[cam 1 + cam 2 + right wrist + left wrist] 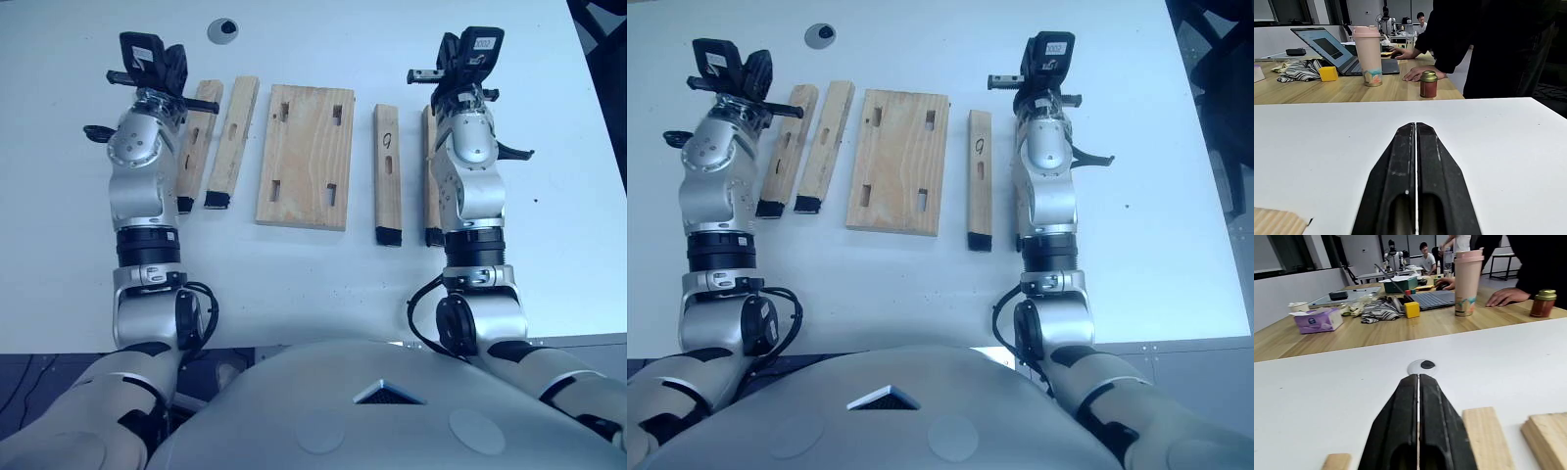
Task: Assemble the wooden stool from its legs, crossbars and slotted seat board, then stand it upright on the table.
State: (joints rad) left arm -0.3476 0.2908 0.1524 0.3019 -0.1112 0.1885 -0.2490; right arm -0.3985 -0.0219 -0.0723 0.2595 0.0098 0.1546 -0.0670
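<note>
Flat at the centre of the frame on the white surface (549,147): slotted seat board (305,157), four short slots cut through it, long edges running away from the robot. Left of it, two wooden legs side by side, both slightly angled: inner left leg (233,137) just beside the board, outer left leg (198,142) partly under the left arm, each black-capped at the near end. Right of the board and apart from it, inner right leg (388,171), straight, slotted, black-capped at the near end. Further right, outer right leg (428,196), mostly hidden behind the right arm. All pieces loose and lying flat.

Left hand (1418,382) at upper left of the frame, over the far end of the outer left leg, fingers pressed together, nothing held. Right hand (1415,128) at upper right, over the far end of the outer right leg, fingers likewise flat against each other, empty. Contact with the wood: none.

Small grey disc (223,30) set in the white surface near the top edge, left of centre. Beyond, on a wooden surface (1327,90): pink lidded cup (1367,55), open laptop (1332,49), small red tin (1428,84).
</note>
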